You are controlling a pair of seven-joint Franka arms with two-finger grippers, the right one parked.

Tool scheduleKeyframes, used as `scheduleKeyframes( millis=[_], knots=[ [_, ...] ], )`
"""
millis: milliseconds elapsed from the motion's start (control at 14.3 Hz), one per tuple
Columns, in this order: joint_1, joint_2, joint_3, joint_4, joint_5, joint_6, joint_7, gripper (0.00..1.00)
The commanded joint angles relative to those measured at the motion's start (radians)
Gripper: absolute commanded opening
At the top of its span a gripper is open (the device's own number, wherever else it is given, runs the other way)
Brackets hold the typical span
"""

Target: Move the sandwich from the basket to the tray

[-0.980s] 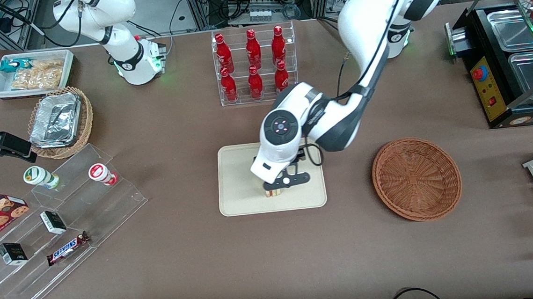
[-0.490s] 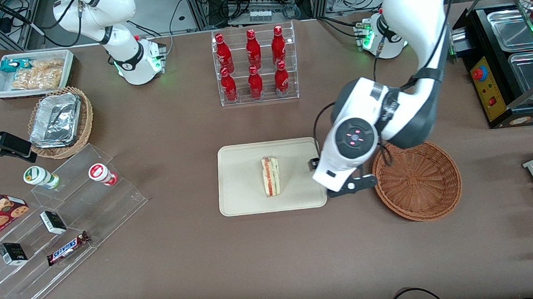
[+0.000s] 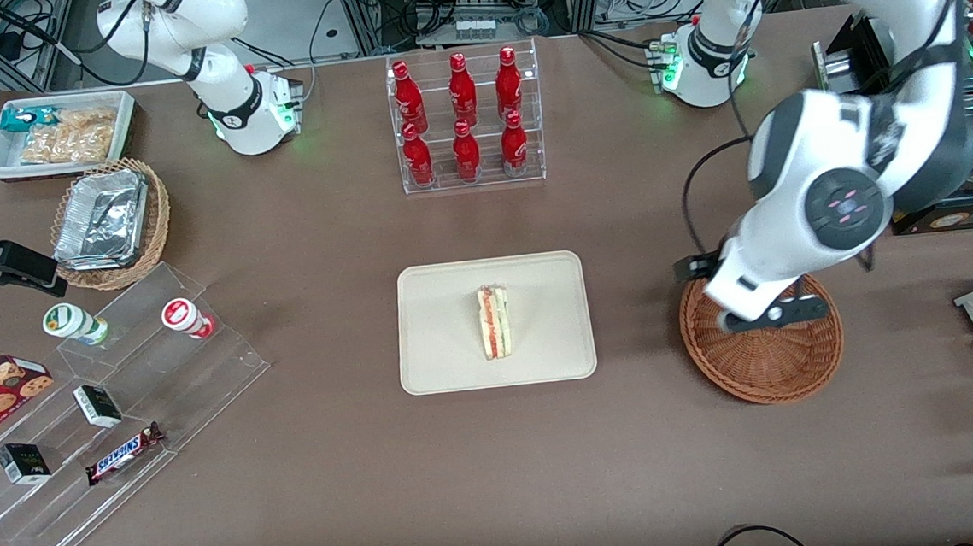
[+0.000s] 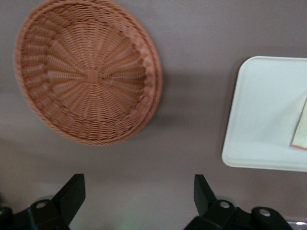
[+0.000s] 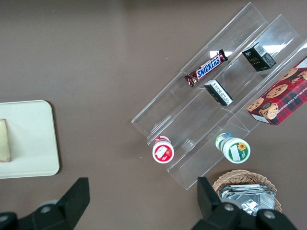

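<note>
The sandwich (image 3: pixel 494 322), a pale bread wedge with red and green filling on its cut edge, lies in the middle of the cream-beige tray (image 3: pixel 441 353); a corner of the sandwich (image 4: pixel 300 132) also shows on the tray (image 4: pixel 261 115) in the left wrist view. The round reddish-brown wicker basket (image 3: pixel 767 369) sits beside the tray toward the working arm's end, with nothing in it (image 4: pixel 88 76). My gripper (image 3: pixel 768 315) hangs above the basket, well off the tray. Its fingers (image 4: pixel 72 191) stand wide apart with only bare table between them: open and holding nothing.
A clear rack of red bottles (image 3: pixel 465 120) stands farther from the front camera than the tray. Toward the parked arm's end are clear stepped shelves with snacks (image 3: pixel 110 402), a tan basket of foil containers (image 3: pixel 110 222) and a white snack box (image 3: pixel 57 132). A black appliance (image 3: pixel 913 123) sits past the basket.
My gripper rose from over the sandwich on the tray, then swung away sideways over the table to hang above the basket. The sandwich stays on the tray.
</note>
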Motion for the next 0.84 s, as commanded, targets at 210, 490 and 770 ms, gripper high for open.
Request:
scheduleKeyframes(
  millis=[210,490,770],
  knots=[
    [0.180,-0.240,-0.035,-0.171,0.001,-0.036,0.298,1.00],
    [0.253,-0.312,-0.063,-0.162,0.006,-0.034,0.373,1.00],
    [0.267,-0.318,-0.060,-0.136,0.006,-0.030,0.378,1.00]
  ],
)
